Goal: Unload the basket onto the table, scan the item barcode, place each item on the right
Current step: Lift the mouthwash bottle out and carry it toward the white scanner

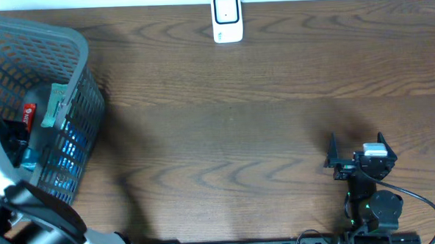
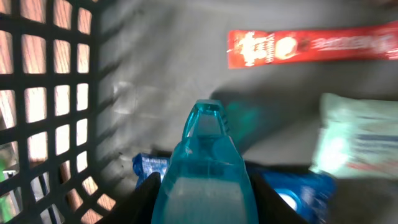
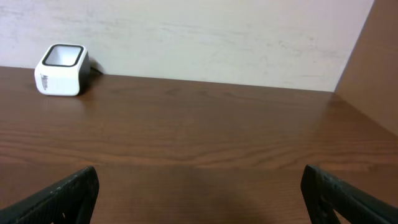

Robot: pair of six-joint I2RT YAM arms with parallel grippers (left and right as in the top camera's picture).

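Teal plastic item (image 2: 205, 155), clamped between the left gripper (image 2: 205, 200)'s fingers, lies inside the grey basket (image 1: 79, 65) at the wooden table (image 1: 225, 129)'s left end. Right gripper (image 1: 358, 150) sits near the front edge, jaws wide apart, holding nothing. White scanner (image 1: 227, 18) stands at the far edge.

Lower centre of frame: a teal translucent item (image 2: 205, 149) is gripped by the left gripper (image 2: 206, 193), whose dark fingers (image 2: 147, 200) are pressed against both its sides. The left of the frame is filled by the grey lattice wall of a basket (image 2: 43, 106). A red packet (image 2: 311, 46) is seen lying at upper right and a pale green pouch (image 2: 357, 140) at right. A blue packet (image 2: 149, 167) is partly covered by the teal item.
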